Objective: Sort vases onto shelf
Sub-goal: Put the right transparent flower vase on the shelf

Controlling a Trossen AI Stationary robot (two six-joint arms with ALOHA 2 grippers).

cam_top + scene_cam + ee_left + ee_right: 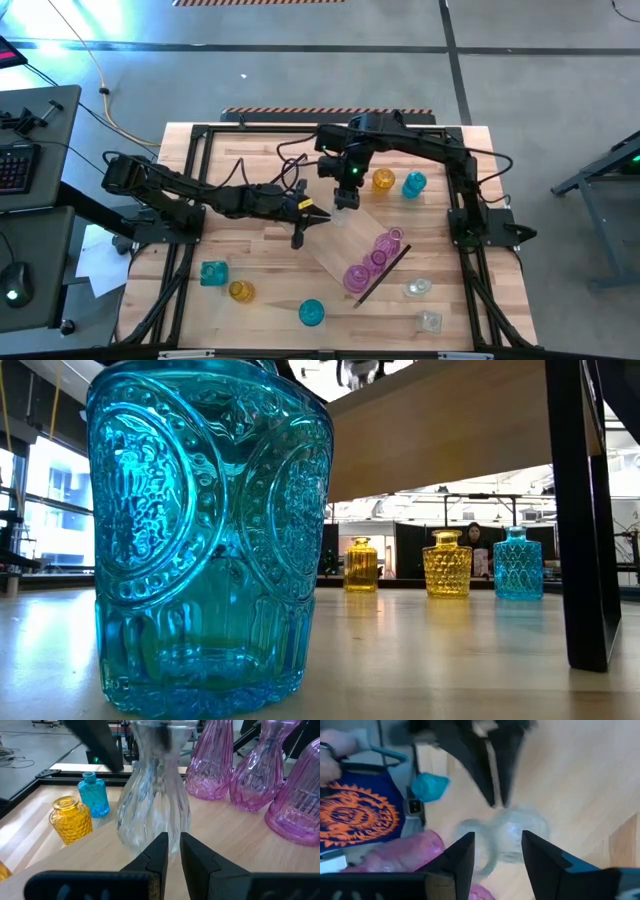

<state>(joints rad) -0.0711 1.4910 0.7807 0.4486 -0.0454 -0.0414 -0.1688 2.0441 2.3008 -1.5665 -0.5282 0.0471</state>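
The shelf [335,245] lies slantwise on the table's right half, raised on dark end pieces [580,510]. Three pink vases [260,770] stand on it in a row [375,258]. A clear vase [155,800] stands upright on its base on the shelf's far end. My right gripper [497,855] hangs open above the clear vase [512,832], one finger on either side of its top, apart from it. My left gripper [173,847] comes level from the table's left, shut, its tips at the clear vase's lower body. My left gripper's shut fingertips [162,842] stand against the lower body of the clear vase [150,837], level, from the table's left side. I cannot tell whether they touch the glass. The vase stands upright on the shelf.
An amber vase [383,181] and a teal vase [414,184] stand on the table at the far side. Near the front stand two teal vases [213,272] [311,312], an amber vase [241,291] and two clear vases [418,288] [430,321]. A black frame [200,130] edges the table.
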